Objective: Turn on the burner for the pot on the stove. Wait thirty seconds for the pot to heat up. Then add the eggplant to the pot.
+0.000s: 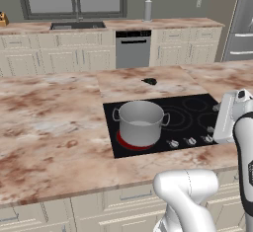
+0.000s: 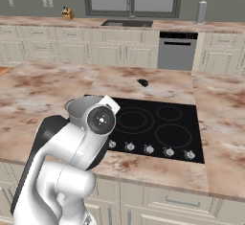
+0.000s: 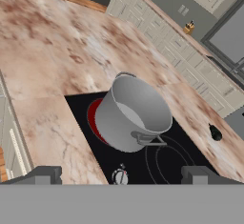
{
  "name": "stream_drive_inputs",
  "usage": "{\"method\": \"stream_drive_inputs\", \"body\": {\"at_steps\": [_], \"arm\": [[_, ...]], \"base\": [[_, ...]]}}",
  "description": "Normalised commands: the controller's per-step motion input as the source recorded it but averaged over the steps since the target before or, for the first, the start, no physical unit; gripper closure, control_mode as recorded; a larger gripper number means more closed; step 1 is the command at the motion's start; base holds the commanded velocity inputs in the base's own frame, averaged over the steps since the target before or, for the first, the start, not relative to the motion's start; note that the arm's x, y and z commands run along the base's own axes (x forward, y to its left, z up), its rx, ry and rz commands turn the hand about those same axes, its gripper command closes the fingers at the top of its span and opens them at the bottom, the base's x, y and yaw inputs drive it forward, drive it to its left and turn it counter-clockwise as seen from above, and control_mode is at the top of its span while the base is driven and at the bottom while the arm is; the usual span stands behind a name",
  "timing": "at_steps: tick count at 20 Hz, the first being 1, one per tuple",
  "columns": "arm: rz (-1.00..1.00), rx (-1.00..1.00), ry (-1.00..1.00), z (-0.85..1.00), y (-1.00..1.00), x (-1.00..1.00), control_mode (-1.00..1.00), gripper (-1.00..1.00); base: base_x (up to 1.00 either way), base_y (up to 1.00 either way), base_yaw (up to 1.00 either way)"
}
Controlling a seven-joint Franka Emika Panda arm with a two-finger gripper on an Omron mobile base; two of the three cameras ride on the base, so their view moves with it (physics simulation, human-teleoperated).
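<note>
With the burner (image 1: 129, 143) glowing red under the pot (image 1: 141, 123), the hand (image 3: 121, 174) is hovering open above the knobs, so it should be crossing cleanly to the eggplant (image 1: 149, 81) lying on the surface (image 1: 49, 112) beyond the stove (image 1: 197, 108).

The white arm (image 2: 67, 157) is bent at its elbow, and the wrist (image 1: 231, 117) is turned downward. The gripper (image 3: 121, 175) is empty, with its jaws spread wide.

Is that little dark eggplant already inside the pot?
No, the eggplant lies on the counter behind the stove, apart from the pot.
</note>
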Motion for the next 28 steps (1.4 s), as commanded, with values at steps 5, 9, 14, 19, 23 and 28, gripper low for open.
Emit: {"method": "stream_drive_inputs", "body": {"at_steps": [5, 9, 14, 19, 23, 28], "arm": [[0.00, 0.00, 0.00, 0.00, 0.00, 0.00, -1.00, -1.00], [0.00, 0.00, 0.00, 0.00, 0.00, 0.00, -1.00, -1.00], [0.00, 0.00, 0.00, 0.00, 0.00, 0.00, -1.00, -1.00], [0.00, 0.00, 0.00, 0.00, 0.00, 0.00, -1.00, -1.00], [0.00, 0.00, 0.00, 0.00, 0.00, 0.00, -1.00, -1.00], [0.00, 0.00, 0.00, 0.00, 0.00, 0.00, -1.00, -1.00]], "base": [[0.00, 0.00, 0.00], [0.00, 0.00, 0.00], [0.00, 0.00, 0.00], [0.00, 0.00, 0.00], [0.00, 0.00, 0.00], [0.00, 0.00, 0.00]]}}
